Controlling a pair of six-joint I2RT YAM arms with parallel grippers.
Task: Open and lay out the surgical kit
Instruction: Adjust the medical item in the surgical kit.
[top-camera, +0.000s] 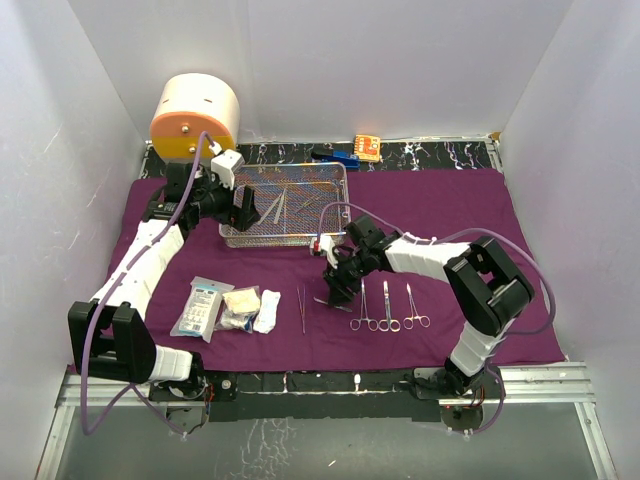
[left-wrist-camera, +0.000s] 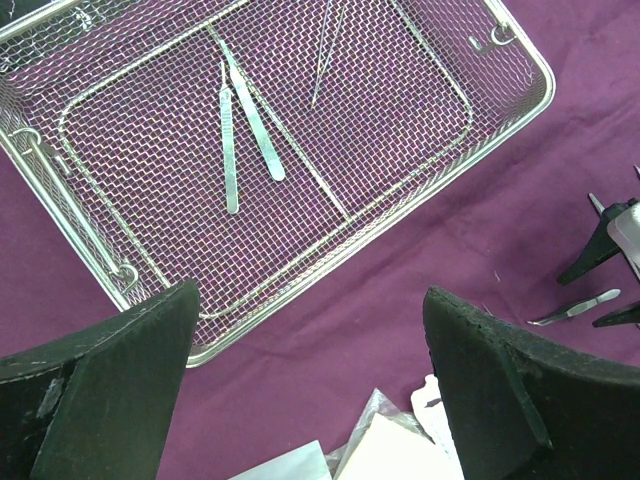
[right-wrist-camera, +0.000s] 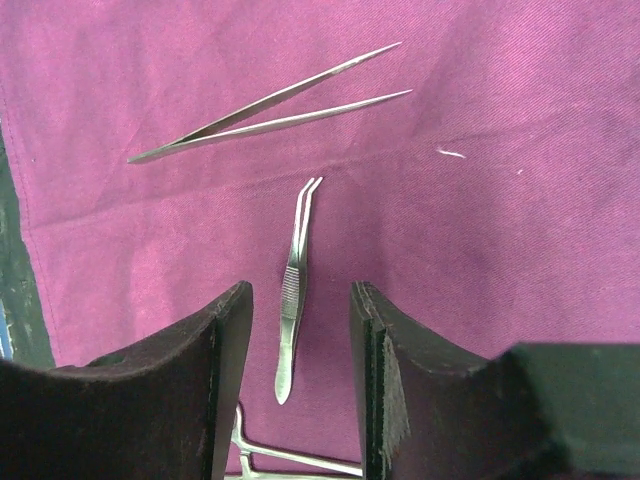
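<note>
The purple cloth (top-camera: 470, 215) lies spread over the table. On it stands the wire-mesh tray (top-camera: 283, 205) (left-wrist-camera: 420, 190) with two flat steel handles (left-wrist-camera: 245, 140) and thin tweezers (left-wrist-camera: 325, 50) inside. My left gripper (top-camera: 243, 210) (left-wrist-camera: 310, 300) hovers open over the tray's near left edge, holding nothing. My right gripper (top-camera: 333, 290) (right-wrist-camera: 300, 300) is open low over the cloth. Small curved tweezers (right-wrist-camera: 293, 290) lie flat between its fingers, clear of both pads. Long tweezers (right-wrist-camera: 270, 105) (top-camera: 301, 308) lie just beyond. Three forceps (top-camera: 387, 310) lie in a row to its right.
Gauze and packets (top-camera: 225, 307) (left-wrist-camera: 390, 450) lie on the cloth at front left. A cream-and-orange drum (top-camera: 195, 118) stands at the back left. Small orange (top-camera: 367, 147) and blue (top-camera: 335, 156) items sit behind the tray. White walls close in three sides.
</note>
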